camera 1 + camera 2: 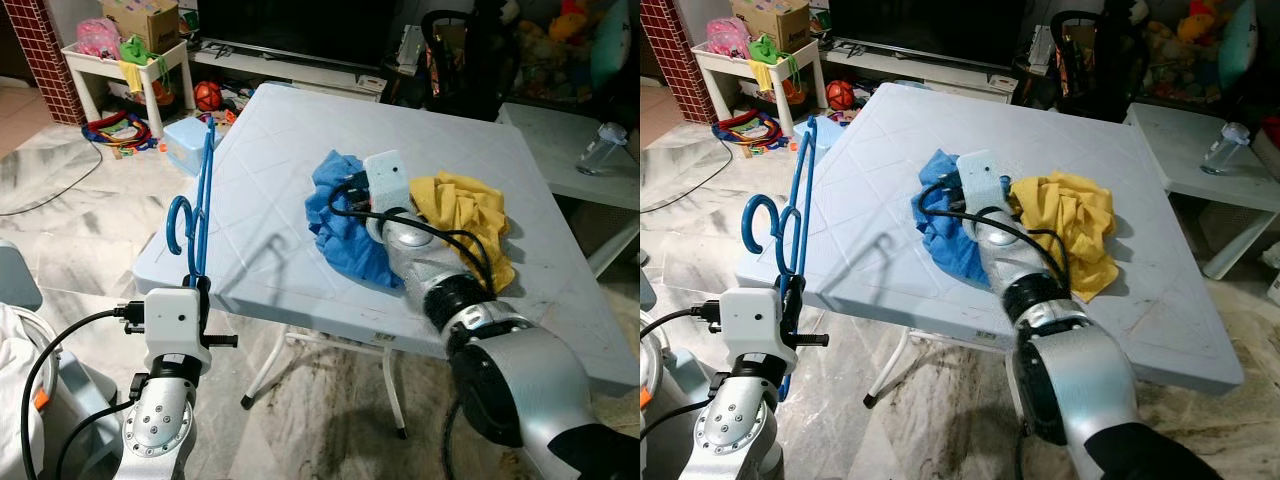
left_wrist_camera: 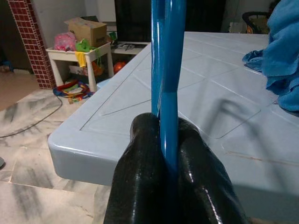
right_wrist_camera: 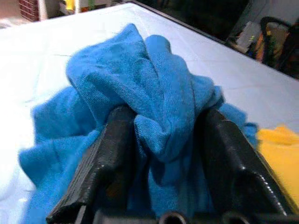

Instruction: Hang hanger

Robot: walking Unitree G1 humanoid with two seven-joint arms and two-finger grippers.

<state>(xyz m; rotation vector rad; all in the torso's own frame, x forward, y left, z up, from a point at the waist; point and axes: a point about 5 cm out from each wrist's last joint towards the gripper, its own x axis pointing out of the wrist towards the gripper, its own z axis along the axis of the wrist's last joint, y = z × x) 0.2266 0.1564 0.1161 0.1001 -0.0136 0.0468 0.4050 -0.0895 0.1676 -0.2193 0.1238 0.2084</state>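
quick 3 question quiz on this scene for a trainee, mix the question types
1. True or false: the left claw is shut on the blue hanger.
2. Which cloth lies between the right claw's fingers? A) blue cloth B) yellow cloth C) neither
3. Fill in: both cloths lie on the pale blue ____.

Key
1. True; the hanger stands upright beside the table edge.
2. A; a fold of it sits between the fingers.
3. table
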